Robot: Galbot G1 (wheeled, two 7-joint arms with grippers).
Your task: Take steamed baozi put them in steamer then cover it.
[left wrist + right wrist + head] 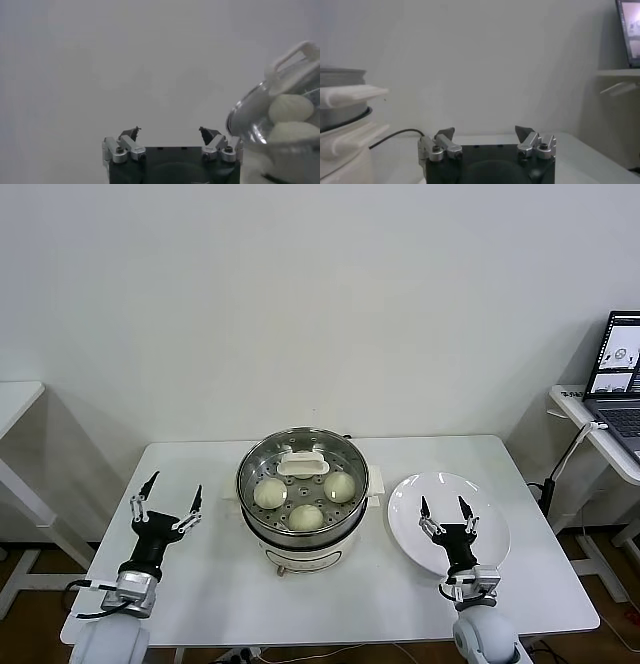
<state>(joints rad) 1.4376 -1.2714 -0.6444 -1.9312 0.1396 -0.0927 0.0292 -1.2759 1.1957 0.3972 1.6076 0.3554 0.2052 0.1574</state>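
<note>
The steel steamer (302, 529) stands at the table's centre on its white base. The glass cover (256, 467) rests on top of it, white handle (302, 464) up. Through the glass I see three pale baozi (270, 492) (340, 486) (306, 516); anything under the handle is hidden. My left gripper (175, 484) hovers left of the steamer, open and empty. My right gripper (443, 502) is open and empty over a bare white plate (490, 529). The left wrist view shows the open left gripper (170, 131), the cover's handle (292, 57) and baozi (290, 107) behind the glass. In the right wrist view the open right gripper (485, 131) sits beside the steamer (340, 85).
The white table (210, 584) ends close in front of both arms. A dark power cord (395, 136) runs from the steamer's base. A side desk with a laptop (620, 364) stands to the right, and another white table (15, 399) to the far left.
</note>
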